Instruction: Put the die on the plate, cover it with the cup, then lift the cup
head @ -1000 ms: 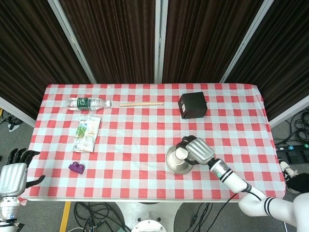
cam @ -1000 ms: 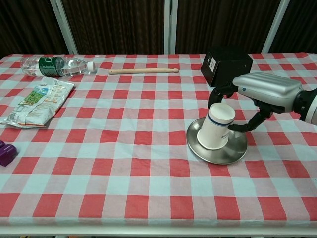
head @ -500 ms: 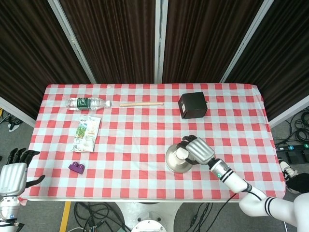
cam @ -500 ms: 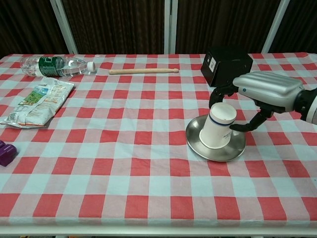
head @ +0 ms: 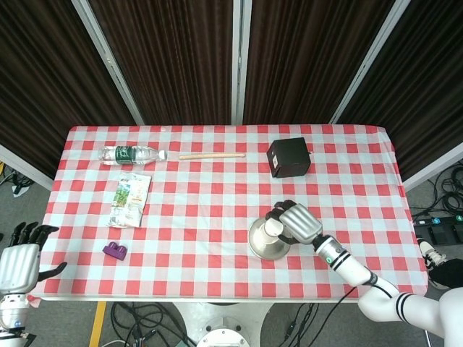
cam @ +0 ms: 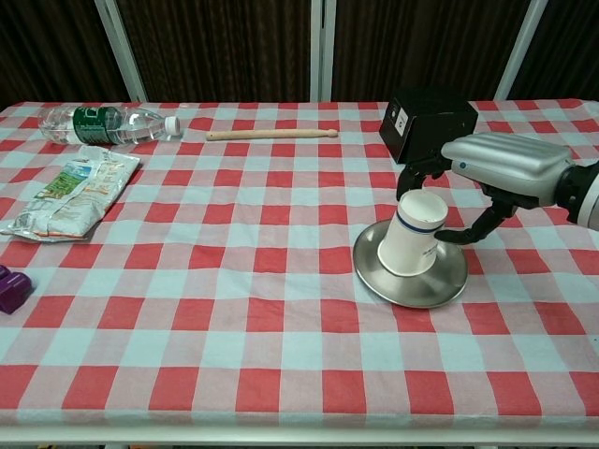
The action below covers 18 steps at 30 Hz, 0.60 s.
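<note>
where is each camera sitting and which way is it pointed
Head view: sits high above the table's near edge, looking steeply down on the whole checkered table; shows the left hand idle off the table's near-left corner and the right hand with its forearm.
Chest view: sits low at the near edge, looking obliquely down across the table toward the curtains; shows only the right hand.
Shared: the right hand holding the upturned cup on the plate, bottle, black box.
</note>
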Each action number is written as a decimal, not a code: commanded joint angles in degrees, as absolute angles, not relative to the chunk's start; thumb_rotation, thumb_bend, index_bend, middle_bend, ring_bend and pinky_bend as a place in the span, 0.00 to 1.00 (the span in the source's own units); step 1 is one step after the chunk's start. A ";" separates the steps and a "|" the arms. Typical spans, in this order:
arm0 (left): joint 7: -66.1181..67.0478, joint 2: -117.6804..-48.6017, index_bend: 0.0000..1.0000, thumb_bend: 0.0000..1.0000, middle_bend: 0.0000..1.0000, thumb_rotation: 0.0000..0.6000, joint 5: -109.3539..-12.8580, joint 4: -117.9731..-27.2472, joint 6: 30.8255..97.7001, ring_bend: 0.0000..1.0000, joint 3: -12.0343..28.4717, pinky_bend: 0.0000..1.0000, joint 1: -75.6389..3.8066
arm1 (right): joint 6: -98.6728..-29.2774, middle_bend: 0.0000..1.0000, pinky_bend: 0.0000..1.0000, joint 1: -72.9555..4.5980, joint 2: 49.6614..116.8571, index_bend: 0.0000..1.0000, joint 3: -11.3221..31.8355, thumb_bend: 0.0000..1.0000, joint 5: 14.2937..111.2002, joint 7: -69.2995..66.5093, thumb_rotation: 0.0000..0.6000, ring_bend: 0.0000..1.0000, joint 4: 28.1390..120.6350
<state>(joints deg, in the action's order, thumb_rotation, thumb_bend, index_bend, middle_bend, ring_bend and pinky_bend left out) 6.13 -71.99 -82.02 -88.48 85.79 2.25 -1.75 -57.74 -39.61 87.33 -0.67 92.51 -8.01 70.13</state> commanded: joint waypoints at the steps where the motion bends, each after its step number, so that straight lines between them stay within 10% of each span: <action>1: 6.09 -72.07 0.26 0.07 0.24 1.00 -81.90 -88.43 85.70 0.13 2.26 0.09 -1.72 | -58.73 0.39 0.26 -39.60 86.41 0.49 -2.34 0.28 94.92 -8.53 1.00 0.21 72.39; 18: 5.79 -72.27 0.26 0.07 0.24 1.00 -82.18 -87.99 85.69 0.13 2.30 0.09 -1.84 | -60.96 0.39 0.26 -39.02 84.71 0.49 -2.24 0.28 95.53 -7.78 1.00 0.21 75.06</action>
<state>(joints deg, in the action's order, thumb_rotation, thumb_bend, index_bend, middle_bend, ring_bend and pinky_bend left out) 5.80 -72.26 -82.17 -88.00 85.70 2.29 -1.82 -59.62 -39.53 85.59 -1.63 94.51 -7.67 73.79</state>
